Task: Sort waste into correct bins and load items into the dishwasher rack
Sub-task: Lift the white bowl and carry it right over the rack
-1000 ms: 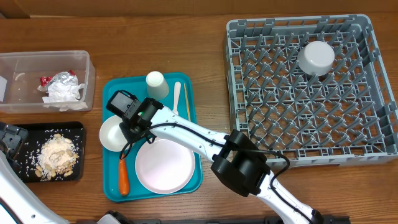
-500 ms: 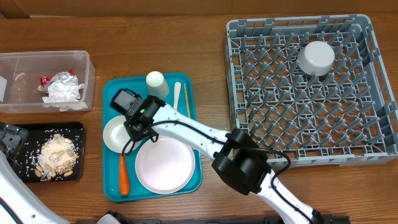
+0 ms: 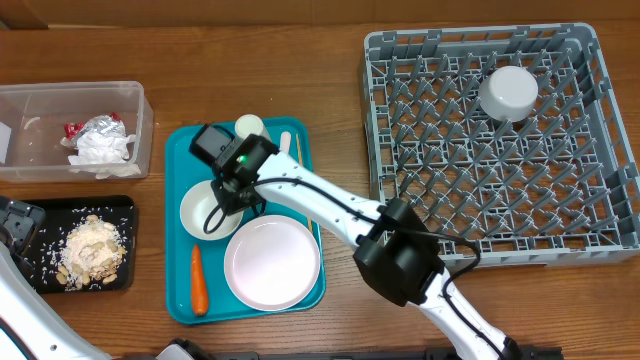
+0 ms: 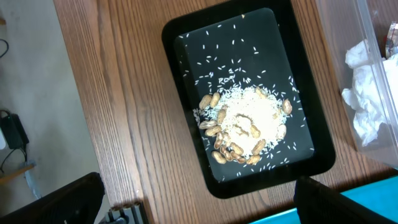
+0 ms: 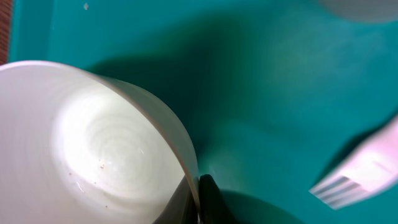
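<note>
Bowl (image 3: 205, 210) is sitting at the left of the teal tray (image 3: 178, 300), its right rim being pinched by the right claw (image 3: 228, 198), so the bowl is lying just left of the claw. The rack (image 3: 500, 150) is lying well right, nearer this arm; the left claw (image 4: 199, 211) is hanging spread over the black tray (image 4: 186, 37).

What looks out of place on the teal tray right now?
An orange carrot lies on the teal tray left of the plate, the only food among white tableware. The right end effector pinches the bowl by its rim; nothing there looks spilled.
</note>
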Controlling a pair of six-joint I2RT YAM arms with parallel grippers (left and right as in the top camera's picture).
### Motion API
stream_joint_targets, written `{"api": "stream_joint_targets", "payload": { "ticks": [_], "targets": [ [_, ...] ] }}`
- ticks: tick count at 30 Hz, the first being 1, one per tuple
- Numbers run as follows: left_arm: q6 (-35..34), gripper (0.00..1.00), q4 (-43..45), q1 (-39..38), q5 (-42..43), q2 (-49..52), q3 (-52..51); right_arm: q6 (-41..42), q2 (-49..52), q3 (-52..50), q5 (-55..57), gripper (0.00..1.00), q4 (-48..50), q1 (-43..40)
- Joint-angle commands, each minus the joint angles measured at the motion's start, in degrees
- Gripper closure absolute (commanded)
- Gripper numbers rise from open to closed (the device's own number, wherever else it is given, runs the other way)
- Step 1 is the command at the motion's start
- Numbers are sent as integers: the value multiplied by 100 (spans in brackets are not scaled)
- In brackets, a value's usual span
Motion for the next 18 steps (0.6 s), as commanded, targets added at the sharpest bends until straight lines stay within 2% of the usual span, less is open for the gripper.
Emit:
{"api": "stream_joint_targets", "payload": {
  "ticks": [1,10,18],
  "targets": [
    [-59,0,0,7,24,20,118,7,-597,380,-7,96,-131,-186],
    [-59,0,0,7,24,20,118,4,-1504,527,540,96,-638,-973],
    [-59,0,0,7,24,20,118,-13,-2640,527,1735,96,-1394,-2441]
  ]
}}
